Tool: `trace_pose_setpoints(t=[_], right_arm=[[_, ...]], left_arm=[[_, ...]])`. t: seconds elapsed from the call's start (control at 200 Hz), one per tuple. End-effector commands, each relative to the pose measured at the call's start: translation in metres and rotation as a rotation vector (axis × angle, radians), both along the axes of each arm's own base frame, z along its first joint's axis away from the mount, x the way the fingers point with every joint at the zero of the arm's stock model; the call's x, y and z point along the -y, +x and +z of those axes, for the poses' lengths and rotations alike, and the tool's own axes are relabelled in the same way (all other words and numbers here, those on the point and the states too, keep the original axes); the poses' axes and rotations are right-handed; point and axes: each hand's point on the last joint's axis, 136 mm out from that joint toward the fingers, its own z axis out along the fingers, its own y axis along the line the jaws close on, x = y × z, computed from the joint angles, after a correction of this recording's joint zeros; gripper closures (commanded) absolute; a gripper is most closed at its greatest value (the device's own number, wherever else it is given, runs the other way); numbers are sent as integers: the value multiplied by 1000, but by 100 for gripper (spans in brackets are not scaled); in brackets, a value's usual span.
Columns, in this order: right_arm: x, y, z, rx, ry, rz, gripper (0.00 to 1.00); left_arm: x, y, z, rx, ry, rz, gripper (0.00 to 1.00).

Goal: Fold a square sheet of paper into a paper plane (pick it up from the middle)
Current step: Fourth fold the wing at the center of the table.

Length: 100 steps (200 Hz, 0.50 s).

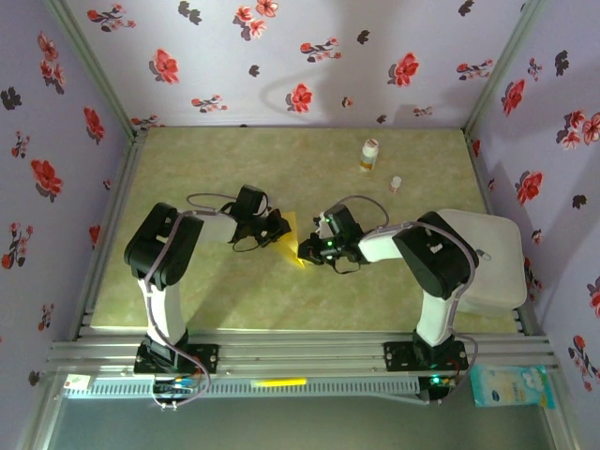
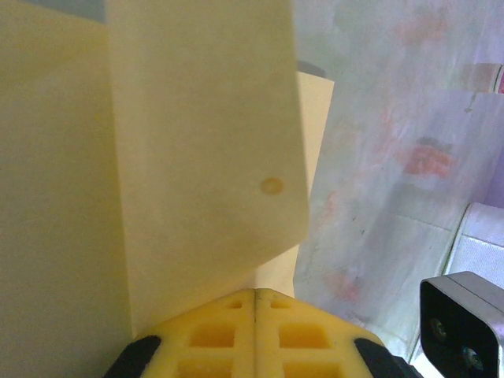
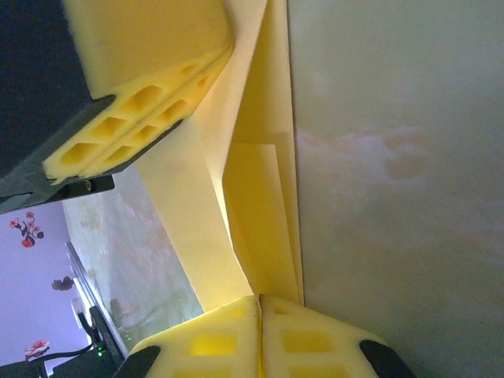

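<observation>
2 grippers pinching: left gripper [image 2: 257, 295] and right gripper [image 3: 260, 299] both clamped tight on creased yellow sheet [image 1: 294, 242], held between them mid-table. I see few folds, layers overlapping, no dart shape yet, so most folding left I reckon. Greenish marbled tabletop [image 1: 234, 159], lilac floral walls [image 1: 281, 56], small bottle [image 1: 370, 154] far back.

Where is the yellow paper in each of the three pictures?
Top external: the yellow paper is mid-table, between the left pincer and the right pincer.
Left wrist: fills left and centre, rising from the shut pincer pads at the bottom.
Right wrist: runs down the middle into the pads at the bottom.
Shared landmark: the left pincer, upper left in the right wrist view.
</observation>
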Motion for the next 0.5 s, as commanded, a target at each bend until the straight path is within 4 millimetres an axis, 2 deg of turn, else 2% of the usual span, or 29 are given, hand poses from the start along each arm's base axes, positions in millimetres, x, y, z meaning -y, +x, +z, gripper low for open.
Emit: trace_pose_setpoints(t=[0.0, 0.115, 0.265, 0.385, 0.495], right_arm=[[15, -36, -19, -137, -61, 38, 91], [16, -42, -19, -146, -61, 59, 95], [20, -49, -24, -162, -71, 77, 95], [20, -53, -27, -174, -75, 93, 93], [21, -49, -21, -153, -82, 83, 89]], left_arm=[[-3, -7, -15, -35, 44, -9, 96], [-4, -7, -15, -33, 45, -7, 96], [-4, -7, -15, -34, 45, -3, 96], [-4, -6, -16, -35, 44, -1, 96], [-4, -6, -15, -34, 42, 1, 96]])
